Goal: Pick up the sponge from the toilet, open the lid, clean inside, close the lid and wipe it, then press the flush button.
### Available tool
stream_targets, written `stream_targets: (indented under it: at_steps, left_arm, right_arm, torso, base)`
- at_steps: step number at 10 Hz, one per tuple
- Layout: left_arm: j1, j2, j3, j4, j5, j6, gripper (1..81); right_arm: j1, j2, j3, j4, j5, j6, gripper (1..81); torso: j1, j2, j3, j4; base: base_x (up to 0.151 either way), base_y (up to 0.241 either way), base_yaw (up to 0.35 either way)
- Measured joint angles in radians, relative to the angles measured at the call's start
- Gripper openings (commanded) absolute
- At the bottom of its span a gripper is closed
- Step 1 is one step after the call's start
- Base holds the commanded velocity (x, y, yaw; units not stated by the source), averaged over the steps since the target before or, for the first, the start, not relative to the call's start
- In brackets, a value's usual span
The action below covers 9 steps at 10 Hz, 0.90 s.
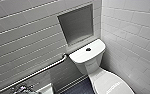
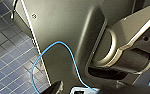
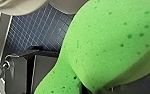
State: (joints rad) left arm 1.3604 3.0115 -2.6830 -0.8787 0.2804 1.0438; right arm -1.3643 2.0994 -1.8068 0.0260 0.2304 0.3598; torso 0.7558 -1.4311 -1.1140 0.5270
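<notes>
— Where's the sponge?
— My right pincer point(image 3: 108, 82) is pinching the green sponge point(image 3: 108, 42), up off the dark tiled floor point(image 3: 33, 32).
— And the toilet point(image 1: 91, 65)?
— In the white-tiled corner ahead. The lid point(image 1: 108, 83) is down, and the flush button point(image 1: 88, 49) sits mid tank top.

No text, number or sign can be read. The bright mark on the white toilet lid point(image 1: 104, 81) is a reflection of light, not lettering.
</notes>
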Motion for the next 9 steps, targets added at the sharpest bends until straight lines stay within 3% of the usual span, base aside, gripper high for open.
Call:
stream_targets:
  at_steps: [3, 7, 8, 9]
  left_arm:
    - [-0.029, -0.020, -0.001, -0.004, 0.037, -0.001, 81.1]
    - [-0.026, -0.010, 0.003, -0.006, 0.044, 0.000, 81.1]
    - [-0.024, -0.009, 0.003, -0.007, 0.042, 0.000, 81.1]
    - [-0.026, -0.006, 0.003, -0.007, 0.043, 0.000, 81.1]
  right_arm:
    - [-0.082, 0.008, 0.013, -0.001, 0.028, -0.002, 1.0]
    - [-0.147, 0.209, -0.064, -0.037, 0.066, -0.008, 1.0]
    - [-0.177, 0.238, -0.099, -0.052, 0.071, -0.008, 1.0]
    - [-0.190, 0.253, -0.116, -0.064, 0.090, -0.009, 1.0]
  torso:
    - [-0.005, 0.007, 0.000, 0.000]
    - [-0.088, 0.134, 0.000, -0.002]
    - [-0.103, 0.157, 0.000, -0.013]
    - [-0.121, 0.186, 0.000, -0.039]
  base:
    - [0.000, 0.000, 0.000]
    - [0.000, 0.000, 0.000]
    - [0.000, 0.000, 0.000]
    - [0.000, 0.000, 0.000]
